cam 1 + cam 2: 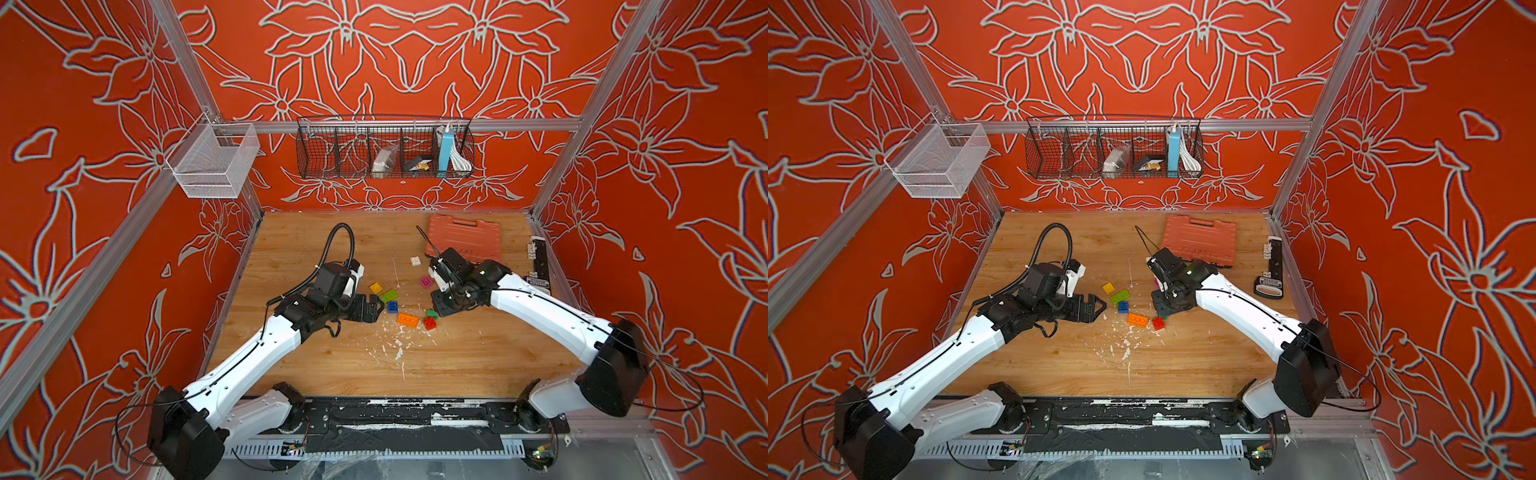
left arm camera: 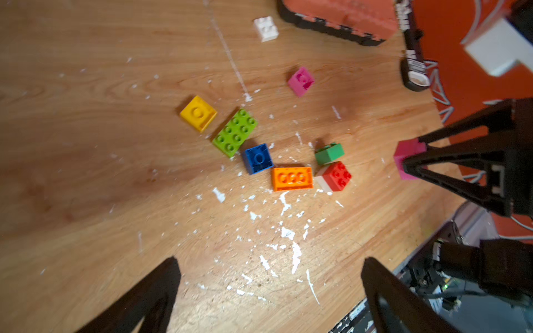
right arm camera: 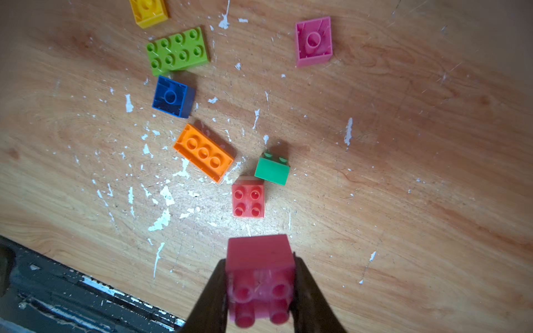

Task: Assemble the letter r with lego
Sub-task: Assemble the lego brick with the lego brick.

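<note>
My right gripper (image 3: 259, 274) clamps a studded magenta brick (image 3: 258, 250); left gripper (image 2: 271, 261) gapes empty.
Studded red brick (image 3: 248, 200) just ahead; bare scuffed wood (image 3: 418, 173) beside.

- You have bright, even light in both top views. Colours read strong and saturated, and the table (image 1: 457, 365) shows only soft, faint shadows beneath the arms (image 1: 257, 357).
- Wide-lens bending: the posts (image 1: 598, 104) splay outward, and the wall pattern (image 1: 706, 257) carries coloured fringes near the edges.
- Your left wrist view is soft overall; the white brick (image 2: 266, 28) and the case (image 2: 340, 20) are smeared.
- A pale sheen lies on the wood beside the orange brick (image 2: 292, 178).
- In your right wrist view the pink brick (image 3: 259, 276) nearest the lens is out of focus. The corners darken, and the green brick (image 3: 272, 170) casts a short, soft shadow.
</note>
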Tool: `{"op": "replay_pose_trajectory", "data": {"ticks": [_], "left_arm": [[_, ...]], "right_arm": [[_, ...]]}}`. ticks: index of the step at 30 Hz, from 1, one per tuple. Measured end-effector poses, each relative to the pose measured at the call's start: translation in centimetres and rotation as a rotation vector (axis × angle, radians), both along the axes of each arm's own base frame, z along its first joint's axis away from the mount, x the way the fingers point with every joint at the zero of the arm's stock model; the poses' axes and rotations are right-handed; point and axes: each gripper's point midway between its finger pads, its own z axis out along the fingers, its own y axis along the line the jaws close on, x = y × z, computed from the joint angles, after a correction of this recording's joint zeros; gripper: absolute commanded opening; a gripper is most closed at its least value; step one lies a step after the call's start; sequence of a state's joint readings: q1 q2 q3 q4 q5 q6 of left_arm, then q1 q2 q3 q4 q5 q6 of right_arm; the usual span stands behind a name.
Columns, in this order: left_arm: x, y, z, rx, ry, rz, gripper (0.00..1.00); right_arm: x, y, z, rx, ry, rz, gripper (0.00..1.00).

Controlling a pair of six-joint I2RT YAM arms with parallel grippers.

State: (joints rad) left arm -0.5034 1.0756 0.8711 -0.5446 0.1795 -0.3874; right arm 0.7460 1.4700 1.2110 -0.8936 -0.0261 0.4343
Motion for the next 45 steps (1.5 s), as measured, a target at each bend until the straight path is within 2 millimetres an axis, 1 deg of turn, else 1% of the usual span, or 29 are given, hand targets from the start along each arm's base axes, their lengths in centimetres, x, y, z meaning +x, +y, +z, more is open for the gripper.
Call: {"op": "replay_pose_trajectory", "data": {"ticks": [4, 8, 14, 19, 28, 35, 41, 45], "left_arm": [[-0.5, 0.7, -0.5, -0.019, 0.02, 0.061, 0.99], [-1.5, 1.3, -2.0, -0.035, 0.074, 0.114, 0.99], [-1.8, 1.3, -3.4, -0.034, 0.129, 0.139, 0.99], [-2.3, 1.2, -4.2, -0.033, 0.152, 0.141, 0.99], [-2.4, 1.0, -4.3, -0.038, 0.159, 0.141, 0.99], [-2.4, 0.8, -4.2, -0.044, 0.157, 0.137, 0.99], [-2.4, 0.8, -4.2, -0.047, 0.159, 0.134, 0.99], [-2.4, 0.7, -4.2, -0.049, 0.161, 0.131, 0.99]], "right_arm": [[-0.1, 0.0, -1.0, -0.014, 0.014, 0.003, 0.0], [0.0, 0.3, -2.2, -0.037, 0.036, 0.014, 0.0], [-0.4, 0.9, -4.1, -0.08, 0.076, 0.038, 0.0], [-0.7, 1.2, -4.8, -0.099, 0.088, 0.051, 0.0], [-0.8, 1.4, -6.6, -0.134, 0.128, 0.04, 0.0], [-0.2, 2.1, -6.2, -0.118, 0.116, 0.023, 0.0], [0.1, 2.3, -6.8, -0.129, 0.131, 0.013, 0.0], [0.0, 2.3, -6.8, -0.128, 0.133, 0.004, 0.0]]}}
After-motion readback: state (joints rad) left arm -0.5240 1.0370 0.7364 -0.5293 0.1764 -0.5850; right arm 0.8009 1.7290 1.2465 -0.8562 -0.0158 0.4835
